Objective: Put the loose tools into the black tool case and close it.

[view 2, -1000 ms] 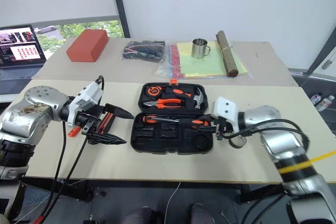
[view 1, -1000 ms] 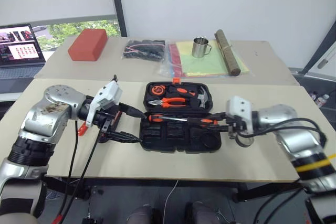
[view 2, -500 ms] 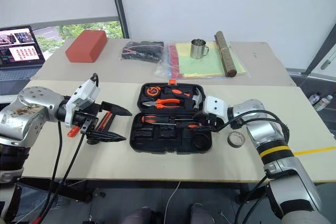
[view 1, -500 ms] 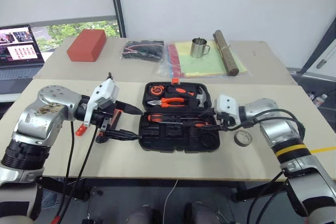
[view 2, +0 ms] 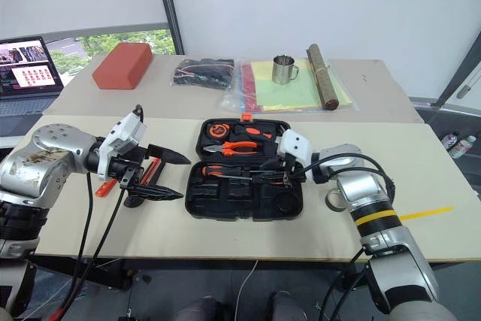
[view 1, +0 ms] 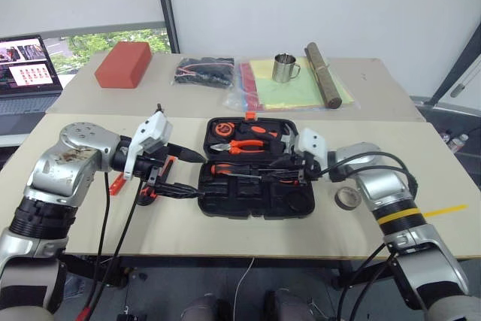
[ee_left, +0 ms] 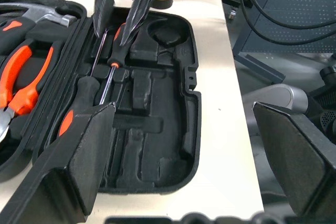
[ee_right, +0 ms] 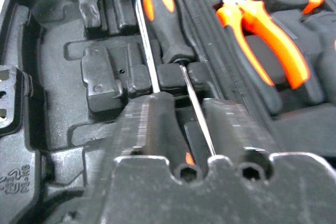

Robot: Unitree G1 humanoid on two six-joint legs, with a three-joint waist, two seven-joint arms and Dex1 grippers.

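The black tool case point(view 1: 225, 212) lies open at the middle of the near table. Pliers point(view 1: 252, 144), a hammer and a tape measure sit in its far half. Two orange-black screwdrivers point(ee_left: 79, 111) lie head to tail in the near half. My right gripper point(view 1: 291, 174) is partly open low over the handle end of one screwdriver point(ee_right: 163, 19). My left gripper point(view 1: 197, 178) hangs wide open at the case's left edge, holding nothing. A slim orange tester screwdriver point(view 1: 116, 183) and an orange-black utility knife point(view 1: 147, 190) lie on the table under my left hand. The grey tape roll point(view 1: 347, 198) lies right of the case.
On the back table stand a red block point(view 1: 122, 64), a black bag of cables point(view 1: 204, 71), a metal cup point(view 1: 284, 67) on coloured sheets and a brown roll point(view 1: 325, 74). A laptop point(view 1: 28, 62) is at the far left. A yellow strip hangs from my right arm.
My right gripper moved left over the case, away from the tape roll. The screwdriver it carried now lies in the case, and its fingers are about as far open as before. The left gripper stayed put.
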